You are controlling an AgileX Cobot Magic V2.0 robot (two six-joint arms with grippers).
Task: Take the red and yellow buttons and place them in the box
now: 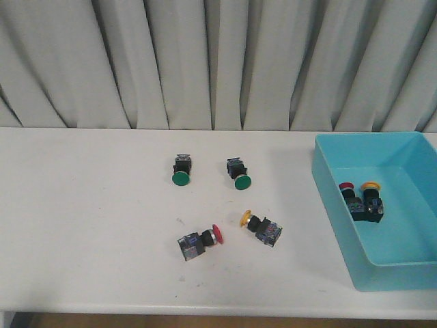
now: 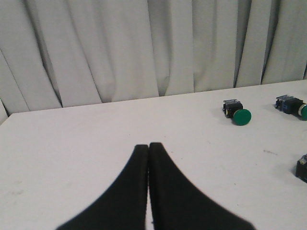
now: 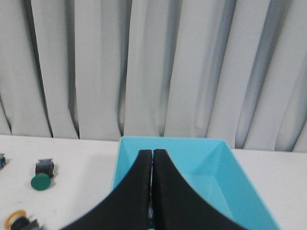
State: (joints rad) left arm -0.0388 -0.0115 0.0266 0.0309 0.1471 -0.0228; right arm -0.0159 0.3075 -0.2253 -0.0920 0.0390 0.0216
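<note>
Nearest the front camera, a red button [image 1: 199, 241] and a yellow button [image 1: 261, 227] lie on their sides on the table [image 1: 82, 225], caps facing each other, long axes slanting. Two more sit in the box [image 1: 382, 205]. Both claws are pressed together and empty: left claw [image 2: 148, 147] over bare table, right claw [image 3: 152, 154] held back in front of the box, likely nearer the yellow one.

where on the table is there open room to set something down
The table's whole left part, left of the green buttons and red button, is bare. A narrower strip separates the yellow button from the box. The four-button middle cluster is crowded.
</note>
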